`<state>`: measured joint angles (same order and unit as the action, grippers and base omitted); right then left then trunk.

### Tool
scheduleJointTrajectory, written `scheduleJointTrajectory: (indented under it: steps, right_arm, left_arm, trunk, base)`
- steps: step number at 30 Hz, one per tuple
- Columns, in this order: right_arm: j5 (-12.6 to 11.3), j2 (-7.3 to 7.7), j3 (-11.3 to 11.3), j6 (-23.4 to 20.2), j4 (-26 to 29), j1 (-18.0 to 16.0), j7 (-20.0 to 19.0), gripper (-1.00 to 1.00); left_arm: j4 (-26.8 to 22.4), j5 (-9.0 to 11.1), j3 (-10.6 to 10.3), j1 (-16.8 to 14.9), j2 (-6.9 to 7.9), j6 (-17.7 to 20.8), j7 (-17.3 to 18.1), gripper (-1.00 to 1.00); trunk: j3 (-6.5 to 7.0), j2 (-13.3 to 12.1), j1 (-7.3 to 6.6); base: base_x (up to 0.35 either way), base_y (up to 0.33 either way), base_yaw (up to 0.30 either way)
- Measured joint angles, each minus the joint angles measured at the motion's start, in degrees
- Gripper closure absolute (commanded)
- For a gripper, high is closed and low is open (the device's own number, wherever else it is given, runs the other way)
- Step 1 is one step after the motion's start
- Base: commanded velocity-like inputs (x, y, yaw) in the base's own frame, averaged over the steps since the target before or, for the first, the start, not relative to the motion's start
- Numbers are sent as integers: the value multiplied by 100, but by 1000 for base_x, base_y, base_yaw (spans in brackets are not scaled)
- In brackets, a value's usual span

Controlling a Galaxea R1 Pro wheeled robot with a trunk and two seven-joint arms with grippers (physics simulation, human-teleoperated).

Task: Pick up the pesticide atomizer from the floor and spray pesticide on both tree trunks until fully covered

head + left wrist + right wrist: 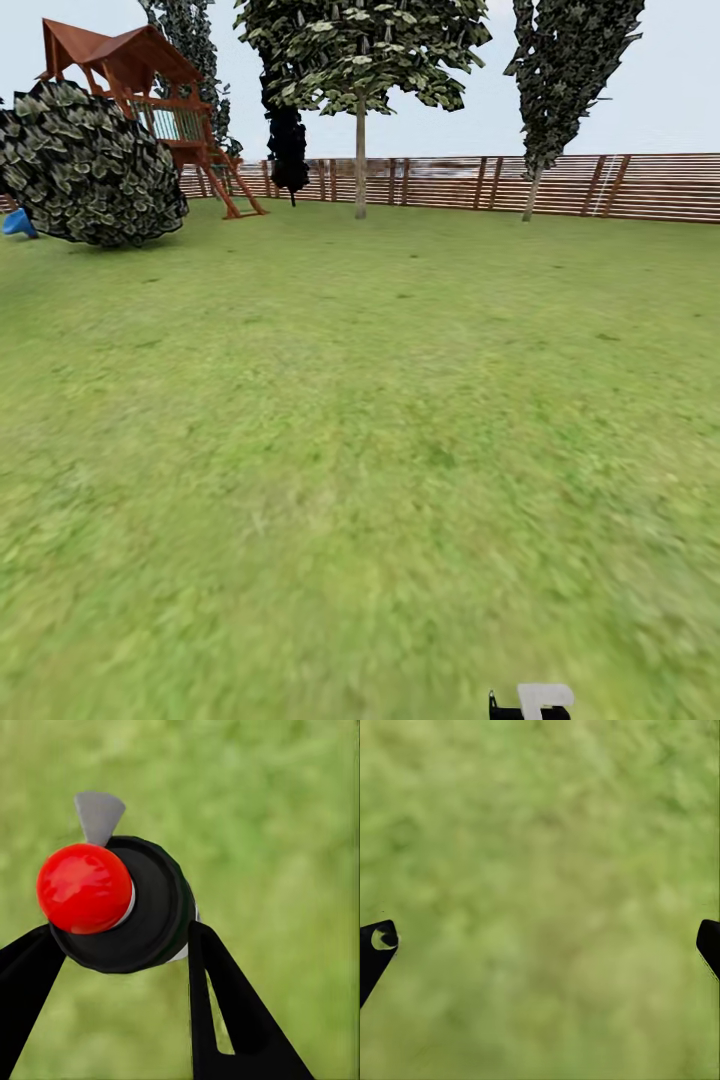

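The pesticide atomizer (142, 907), a dark bottle with a red top (84, 887) and a grey nozzle piece (97, 814), sits between the two black fingers of my left gripper (120, 945), which is shut on it above blurred grass. My right gripper (544, 945) is open over the lawn, its fingertips (376, 945) far apart with nothing between them. In the head view, two trees stand far off by the fence: one with a pale trunk (360, 160) at centre, and a narrower one (532, 195) to its right. The garden lawn (360, 450) lies between me and them.
A brown slatted fence (600, 185) closes the far side. A large round bush (85, 165) and a wooden play tower (160, 90) stand at the back left, with a very dark tree (287, 140) beside them. A small grey and black part (540, 700) pokes in at the bottom edge.
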<state>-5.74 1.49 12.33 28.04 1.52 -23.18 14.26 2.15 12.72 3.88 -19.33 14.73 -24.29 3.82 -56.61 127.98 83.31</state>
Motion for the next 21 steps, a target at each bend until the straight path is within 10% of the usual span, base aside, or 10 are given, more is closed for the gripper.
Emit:
scheduleJointTrajectory:
  steps: [21]
  right_arm:
    - [0, 0, 0, 0, 0, 0, 0, -100]
  left_arm:
    - [-8, 12, 4, 2, 19, 5, -8, 100]
  trunk:
    - [0, 0, 0]
  base:
    - [298, 0, 0]
